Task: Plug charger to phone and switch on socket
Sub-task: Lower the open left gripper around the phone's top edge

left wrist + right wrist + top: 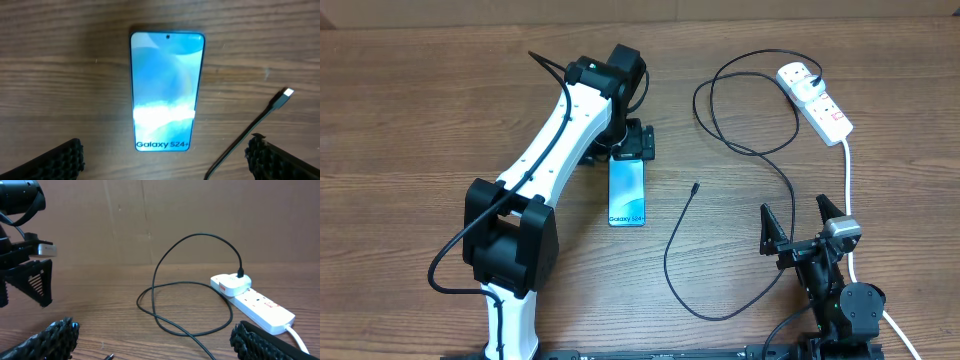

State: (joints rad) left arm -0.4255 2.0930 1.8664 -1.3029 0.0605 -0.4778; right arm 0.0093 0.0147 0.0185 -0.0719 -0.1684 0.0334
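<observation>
Your left tool (632,143), jaws wide, hangs over the top end of the phone (627,191), a slim blue-white slab flat on the counter (420,120); the thin black charger (672,250) lies beside it, apart. Your right tool (800,225), equally wide, holds nothing near the white socket (817,102)

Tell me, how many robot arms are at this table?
2. The left arm, white with black joints, reaches up to the phone. The right arm sits low on the right, beside the thick white lead. No other seems hidden.

One phone (627,190), one charger (276,102), one socket (817,101)
</observation>
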